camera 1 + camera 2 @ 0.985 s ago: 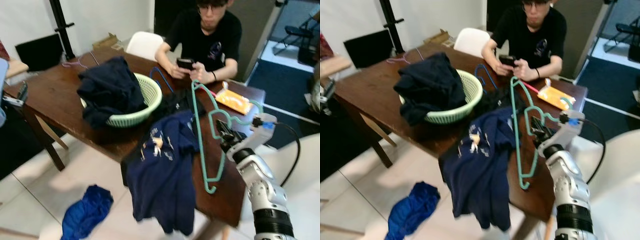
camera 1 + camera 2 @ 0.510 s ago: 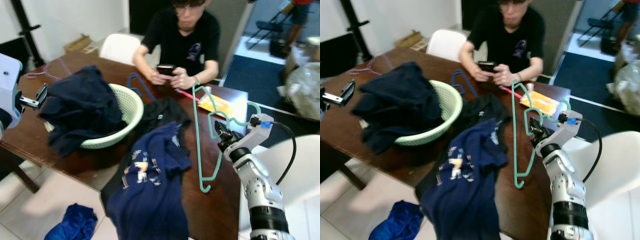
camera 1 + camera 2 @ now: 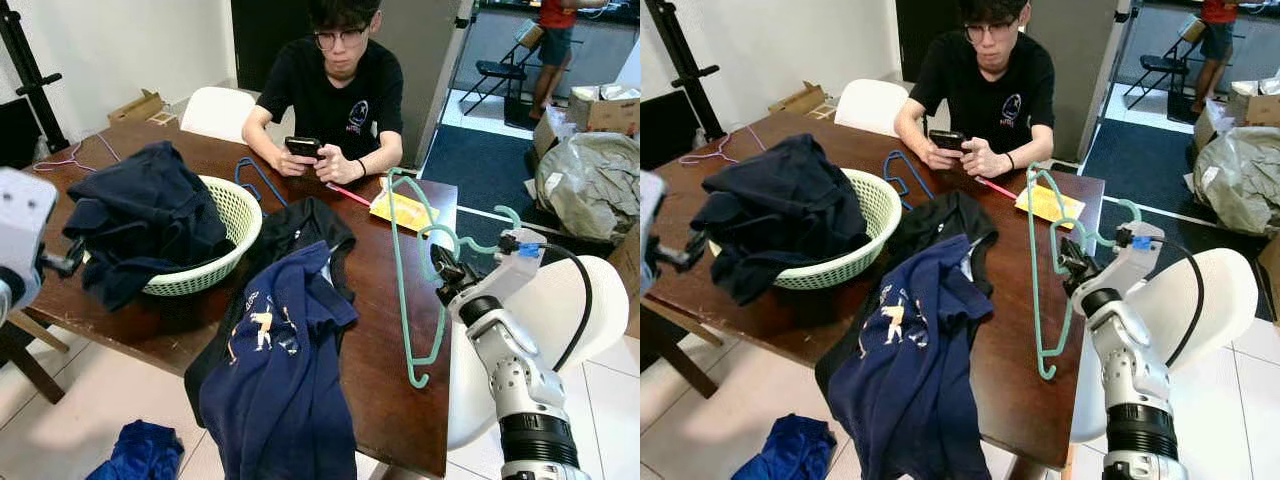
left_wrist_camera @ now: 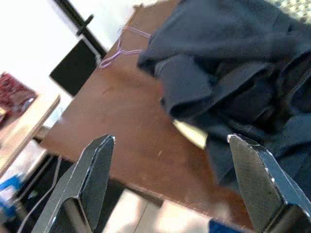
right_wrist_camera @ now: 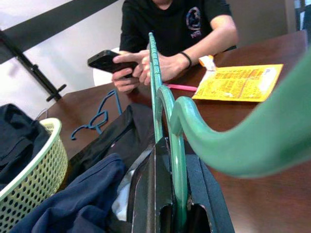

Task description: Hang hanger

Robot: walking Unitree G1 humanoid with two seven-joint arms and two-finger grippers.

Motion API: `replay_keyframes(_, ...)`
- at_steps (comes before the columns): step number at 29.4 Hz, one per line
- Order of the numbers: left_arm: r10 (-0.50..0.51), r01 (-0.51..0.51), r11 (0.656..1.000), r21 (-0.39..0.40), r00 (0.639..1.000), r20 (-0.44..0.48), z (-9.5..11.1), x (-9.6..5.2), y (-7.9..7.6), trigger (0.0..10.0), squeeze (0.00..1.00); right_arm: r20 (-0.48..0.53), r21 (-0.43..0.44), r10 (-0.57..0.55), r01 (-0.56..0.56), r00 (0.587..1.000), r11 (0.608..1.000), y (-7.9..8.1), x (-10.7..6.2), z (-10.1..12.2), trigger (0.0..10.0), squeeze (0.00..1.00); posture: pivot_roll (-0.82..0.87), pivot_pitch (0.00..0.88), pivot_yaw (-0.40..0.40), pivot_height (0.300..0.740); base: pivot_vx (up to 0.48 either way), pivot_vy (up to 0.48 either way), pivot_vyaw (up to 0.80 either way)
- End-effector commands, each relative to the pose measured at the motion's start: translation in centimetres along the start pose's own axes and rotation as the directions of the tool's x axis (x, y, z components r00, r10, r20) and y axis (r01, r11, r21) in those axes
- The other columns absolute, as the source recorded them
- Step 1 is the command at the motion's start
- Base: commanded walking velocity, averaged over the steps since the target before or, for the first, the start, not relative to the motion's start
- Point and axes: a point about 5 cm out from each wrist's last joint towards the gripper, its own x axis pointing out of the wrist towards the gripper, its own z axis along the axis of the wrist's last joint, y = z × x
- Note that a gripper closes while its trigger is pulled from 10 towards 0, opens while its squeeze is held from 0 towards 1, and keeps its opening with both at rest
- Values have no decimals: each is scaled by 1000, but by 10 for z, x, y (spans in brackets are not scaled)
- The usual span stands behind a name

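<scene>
Right end effector (image 3: 440, 268) first: your two black fingers are clamped shut on the green hanger (image 3: 412, 290), gripping it on the thin bar just below where the hook curls out, as the right wrist view shows with the bar pinched between the pads. From that grip the hanger's long axis runs close to vertical. One shoulder rises above the end effector toward the far edge of the table (image 3: 385, 330); the other drops below it and ends in a curled tip over the table's right edge, near the front right corner. The hook (image 3: 490, 222) bends outward from the grip, past the table's right edge toward the white chair (image 3: 560, 310).

So the hanger is already in hand and clear of the tabletop; it touches nothing else that I can see. Just inboard of it the navy shirt (image 3: 280, 380) drapes over the front edge, with the green basket (image 3: 225, 235) of dark clothes farther toward the left edge and a person seated at the far edge.

Your left end effector (image 4: 170, 182) is well apart at the table's left edge, fingers spread wide and empty, so the right arm is the one to carry. I see no rail in these pictures; a black stand (image 3: 25, 70) past the far left corner may be part of one.
</scene>
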Motion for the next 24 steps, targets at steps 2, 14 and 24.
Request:
replay_keyframes(2, 75, -74, 997, 28, 996, -43, -7, 0, 10, 10000, 0, -33, -15, -6, 6, 999, 1000, 0, -1, -5, 10000, 0, 89, 8, -46, 740, 0, 0, 0)
replay_keyframes(14, 128, -125, 989, -84, 991, 27, -7, 20, 18, 10000, 0, -39, -33, -4, 3, 999, 999, 0, 0, -2, 10000, 0, 81, 21, -62, 740, 0, 0, 0)
replay_keyframes(24, 90, -81, 988, -135, 994, 61, -3, 39, 4, 10000, 0, -40, -49, -9, 7, 999, 999, -3, -2, 1, 10000, 0, 61, 34, -66, 740, 0, 0, 0)
